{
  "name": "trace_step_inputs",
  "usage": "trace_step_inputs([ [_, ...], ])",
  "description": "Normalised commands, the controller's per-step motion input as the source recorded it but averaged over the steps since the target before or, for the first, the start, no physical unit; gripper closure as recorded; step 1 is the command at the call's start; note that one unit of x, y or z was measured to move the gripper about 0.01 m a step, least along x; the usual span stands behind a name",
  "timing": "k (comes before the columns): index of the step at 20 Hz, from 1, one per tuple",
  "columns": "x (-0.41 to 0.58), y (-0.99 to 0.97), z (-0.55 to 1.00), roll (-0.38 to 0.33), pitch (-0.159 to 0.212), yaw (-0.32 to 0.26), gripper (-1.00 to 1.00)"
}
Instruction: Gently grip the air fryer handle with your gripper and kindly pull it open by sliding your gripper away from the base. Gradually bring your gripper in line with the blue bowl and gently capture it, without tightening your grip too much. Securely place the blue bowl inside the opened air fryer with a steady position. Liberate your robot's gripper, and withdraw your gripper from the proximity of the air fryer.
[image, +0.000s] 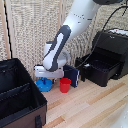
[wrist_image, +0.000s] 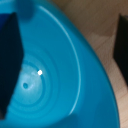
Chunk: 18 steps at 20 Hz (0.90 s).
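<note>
Arm bent low — fingers (image: 44, 79) down at the blue bowl (image: 44, 85)

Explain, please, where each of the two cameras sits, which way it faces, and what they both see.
Exterior view: off the arm, facing the wooden table; it shows the white arm, the gripper down at the blue bowl, a red cup, the air fryer with its drawer pulled out, and a black fabric case.
Wrist view: on the wrist, looking closely into the blue bowl; a dark finger shows at the edge.
Shared: the blue bowl and the gripper.
</note>
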Motion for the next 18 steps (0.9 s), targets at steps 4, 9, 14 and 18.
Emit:
trace_step_inputs([
  [4, 0.000, 0.00, -0.07, -0.007, 0.003, 0.029, 1.00],
  [9, 0.000, 0.00, 0.39, 0.007, -0.007, -0.029, 1.00],
  [14, -0.003, 0.02, 0.99, 0.000, -0.013, -0.016, 1.00],
  [18, 0.000, 0.00, 1.00, 0.000, 0.052, -0.015, 1.00],
])
